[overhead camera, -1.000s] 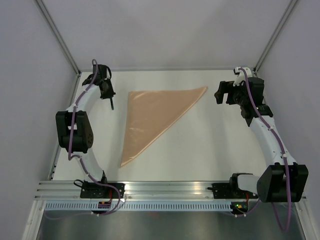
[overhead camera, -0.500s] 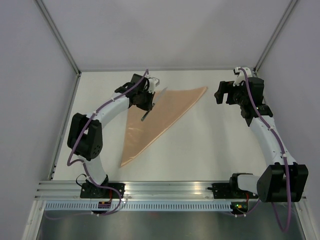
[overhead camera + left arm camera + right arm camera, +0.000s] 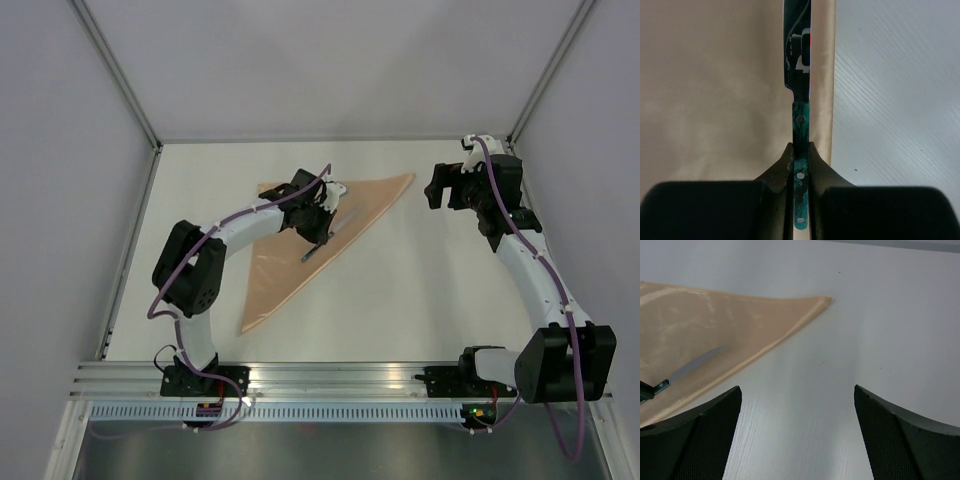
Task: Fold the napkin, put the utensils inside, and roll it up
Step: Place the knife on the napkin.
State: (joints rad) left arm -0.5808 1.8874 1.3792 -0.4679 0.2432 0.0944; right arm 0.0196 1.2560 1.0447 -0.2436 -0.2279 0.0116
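The light orange-tan napkin (image 3: 285, 255) lies folded into a triangle on the white table, its long point toward the near edge. My left gripper (image 3: 322, 235) hovers over the napkin's diagonal right edge, shut on the green marbled handle of a knife (image 3: 800, 115). In the left wrist view the left gripper (image 3: 800, 150) holds the knife with its flat side facing the camera over the napkin (image 3: 715, 90), blade pointing away. My right gripper (image 3: 440, 190) is open and empty at the back right, just past the napkin's far right corner. In the right wrist view the right gripper (image 3: 796, 387) faces that napkin corner (image 3: 740, 315) and the knife blade (image 3: 692, 365).
The white table (image 3: 420, 290) is enclosed by pale walls with metal corner posts. Both arm bases sit on the rail (image 3: 330, 380) at the near edge. No other utensil shows in these views.
My left arm has swung from the back left over the napkin, carrying the knife rightward to the napkin's diagonal edge. The right gripper has shifted slightly.
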